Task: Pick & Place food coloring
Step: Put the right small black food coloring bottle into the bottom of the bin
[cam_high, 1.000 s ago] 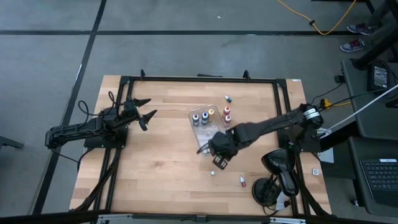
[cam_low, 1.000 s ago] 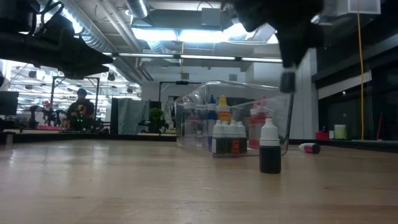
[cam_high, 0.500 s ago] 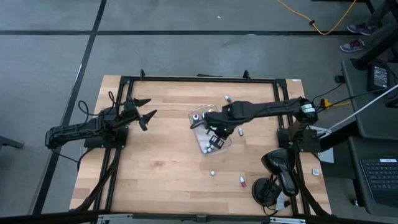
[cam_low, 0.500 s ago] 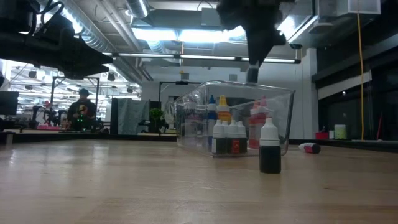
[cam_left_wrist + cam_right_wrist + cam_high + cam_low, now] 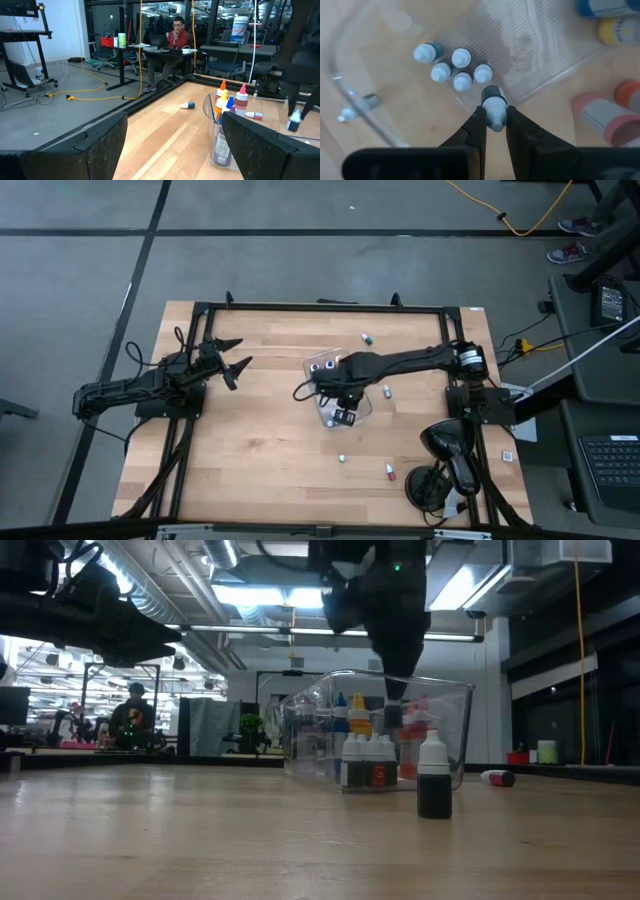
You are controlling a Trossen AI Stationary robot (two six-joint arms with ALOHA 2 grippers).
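The right tool [image 5: 494, 116] grips a small bottle [image 5: 493, 103] above the clear tray [image 5: 362, 406]; the left tool [image 5: 234, 355] waits released at the desk's [image 5: 260, 450] left.

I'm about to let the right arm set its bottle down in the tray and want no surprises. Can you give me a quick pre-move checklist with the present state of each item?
1. Grip: right gripper shut on a food coloring bottle, held by its cap end: ok.
2. Position: the gripper hangs over the clear tray, beside the bottle cluster: ok.
3. Landing spot: bare tray floor next to the cluster: ok.
4. Whether the held bottle clears the cluster's caps on the way down: cannot tell.
5. Left gripper open, waiting at the table's left side, far from the tray: ok.
6. Loose bottles remain on the table, such as the upright one outside the tray: not ok, task unfinished.
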